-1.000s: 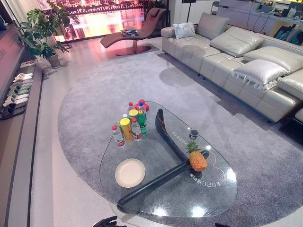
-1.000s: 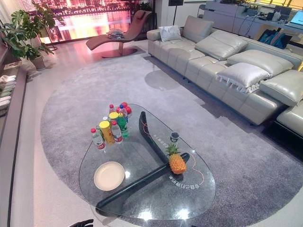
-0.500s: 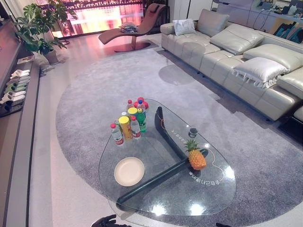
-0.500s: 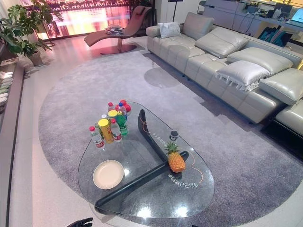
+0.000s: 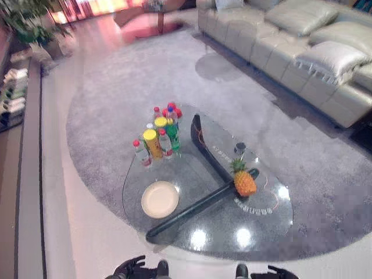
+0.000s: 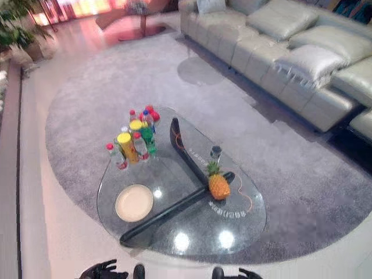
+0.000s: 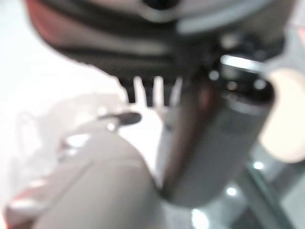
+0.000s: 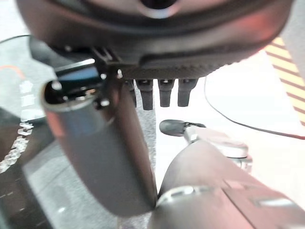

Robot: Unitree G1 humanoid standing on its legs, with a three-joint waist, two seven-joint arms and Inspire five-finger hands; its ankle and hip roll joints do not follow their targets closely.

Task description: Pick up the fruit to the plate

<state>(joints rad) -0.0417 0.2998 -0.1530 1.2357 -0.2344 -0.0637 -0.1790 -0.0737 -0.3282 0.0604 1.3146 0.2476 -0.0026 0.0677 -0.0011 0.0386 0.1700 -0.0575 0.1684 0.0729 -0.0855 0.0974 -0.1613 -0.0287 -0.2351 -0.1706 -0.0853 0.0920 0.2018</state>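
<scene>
you're short of the glass table [image 5: 261, 232]: left hand [image 5: 129, 268] and right hand [image 5: 281, 272] hang low, relaxed, empty; pineapple [image 5: 243, 181] upright, right of the plate [image 5: 160, 199].

Glass table [image 5: 256, 229] (pineapple [image 5: 243, 182], plate [image 5: 160, 199], bottles [image 5: 158, 136])

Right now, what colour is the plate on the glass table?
Cream, plain with no pattern. The plate shows best in the left eye view, left of the pineapple.
</scene>
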